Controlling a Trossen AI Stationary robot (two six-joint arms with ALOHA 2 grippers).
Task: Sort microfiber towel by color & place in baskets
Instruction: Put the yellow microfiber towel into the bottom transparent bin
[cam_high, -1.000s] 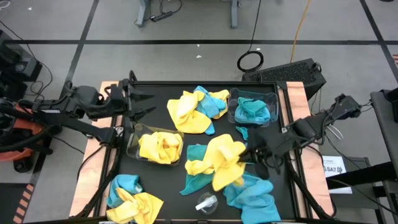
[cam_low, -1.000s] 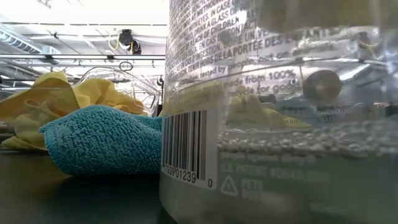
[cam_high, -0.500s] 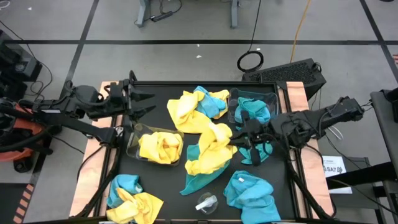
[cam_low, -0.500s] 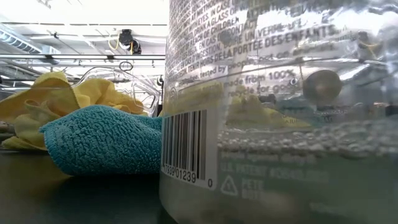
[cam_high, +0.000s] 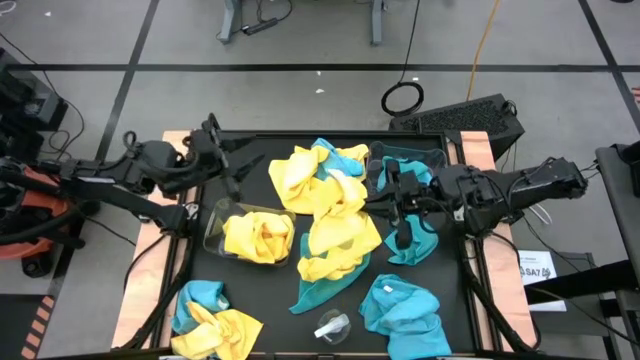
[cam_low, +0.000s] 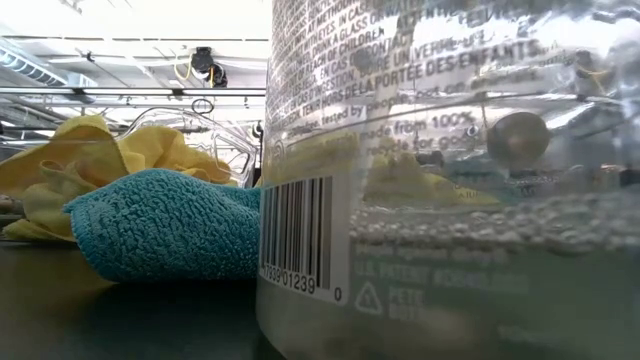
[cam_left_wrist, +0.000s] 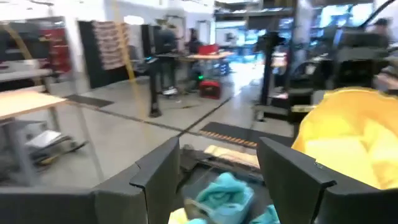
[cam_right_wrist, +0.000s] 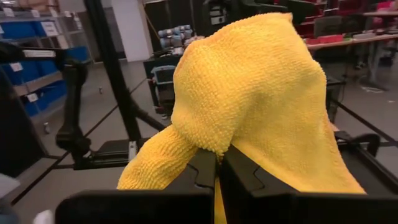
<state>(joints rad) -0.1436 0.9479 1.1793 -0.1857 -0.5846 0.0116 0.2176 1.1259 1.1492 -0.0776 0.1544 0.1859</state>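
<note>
My right gripper (cam_high: 373, 207) is over the middle of the table, shut on a yellow towel (cam_high: 340, 235). In the right wrist view this towel (cam_right_wrist: 255, 93) bulges over the gripper (cam_right_wrist: 217, 167). My left gripper (cam_high: 238, 172) hovers open near the table's far left corner, above the left basket (cam_high: 212, 232), which holds a yellow towel (cam_high: 258, 238). The left wrist view shows its gripper (cam_left_wrist: 219, 163) touching nothing. The right basket (cam_high: 440, 160) holds teal towels (cam_high: 408, 178). Loose yellow and teal towels lie around the table. My right gripper pinches a bunched fold of the yellow towel (cam_right_wrist: 214, 146) between its two fingers, which come level from the table's right side. The cloth hangs slack around and below the fingers. Its lower end (cam_high: 330, 265) lies on the towels underneath.
A mixed pile (cam_high: 315, 170) lies at the far middle, teal towels (cam_high: 400, 310) near right, a teal one (cam_high: 410, 243) under my right wrist, teal and yellow (cam_high: 210, 318) near left. A small clear plastic piece (cam_high: 332, 325) sits at the near edge and fills the low view (cam_low: 450, 200).
My right gripper, shut on the yellow towel, has moved toward the table's far and left edges. The towel was dragged off the near-right teal pile toward the middle, uncovering a teal towel. My left gripper has shifted slightly toward the right and turned toward the far side.
</note>
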